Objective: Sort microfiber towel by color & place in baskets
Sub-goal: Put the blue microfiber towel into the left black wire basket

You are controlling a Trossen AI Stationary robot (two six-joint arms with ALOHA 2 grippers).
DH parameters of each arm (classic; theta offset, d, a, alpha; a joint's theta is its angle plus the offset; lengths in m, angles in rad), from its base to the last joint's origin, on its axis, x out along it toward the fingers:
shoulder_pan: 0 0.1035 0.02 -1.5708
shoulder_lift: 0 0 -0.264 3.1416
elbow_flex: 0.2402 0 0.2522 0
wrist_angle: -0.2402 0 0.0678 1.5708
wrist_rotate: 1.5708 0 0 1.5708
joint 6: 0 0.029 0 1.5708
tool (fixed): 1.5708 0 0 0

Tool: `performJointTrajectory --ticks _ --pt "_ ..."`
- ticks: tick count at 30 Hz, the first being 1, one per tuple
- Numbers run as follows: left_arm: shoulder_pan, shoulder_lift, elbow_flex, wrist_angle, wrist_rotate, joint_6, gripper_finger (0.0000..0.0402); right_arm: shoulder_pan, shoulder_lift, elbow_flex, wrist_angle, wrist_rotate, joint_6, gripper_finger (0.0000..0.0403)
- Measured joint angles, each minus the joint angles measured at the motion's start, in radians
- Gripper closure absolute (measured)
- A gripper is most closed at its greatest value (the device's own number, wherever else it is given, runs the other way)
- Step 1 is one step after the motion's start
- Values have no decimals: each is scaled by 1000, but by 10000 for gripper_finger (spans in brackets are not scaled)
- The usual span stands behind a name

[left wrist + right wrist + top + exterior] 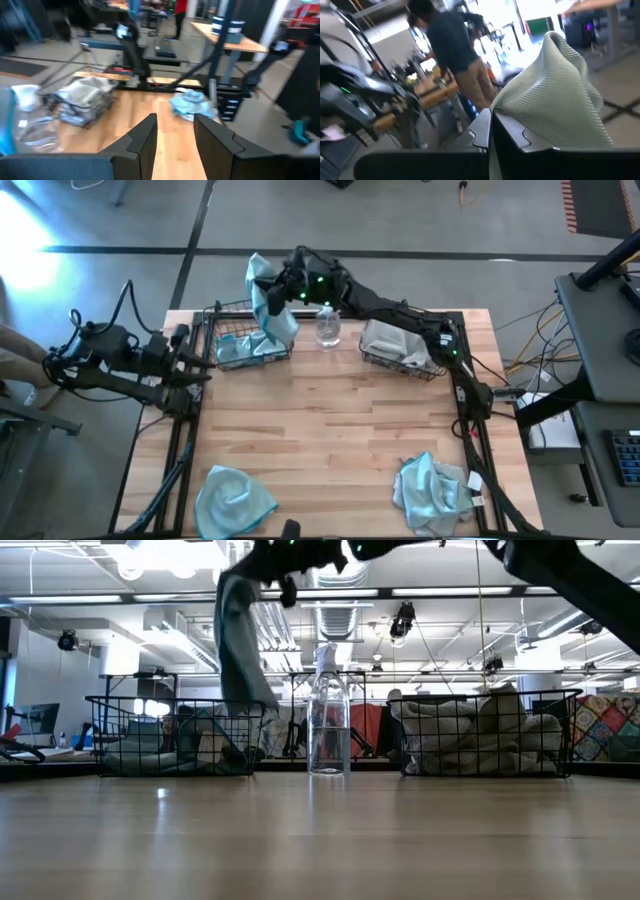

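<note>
The right tool [272,288], clamped on a teal towel [268,315], holds it hanging lengthwise straight above the left basket [215,315]; the left tool [190,375] waits apart beside the worktop edge.

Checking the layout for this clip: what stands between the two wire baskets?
A clear spray bottle stands upright between the left basket and right basket; clearest in the low view.

light-teal ribbed soft cloth [555,95]: matt | dark wire-mesh metal baskets [170,735] | pale plank wood table [330,440]: smooth | clear plastic bottle [329,730]: glossy
</note>
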Motion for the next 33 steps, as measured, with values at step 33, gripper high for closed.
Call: performJointTrajectory --ticks 33 --pt "0 -4 0 13 -87 -36 288 -13 181 -1 -49 -145 214 284"
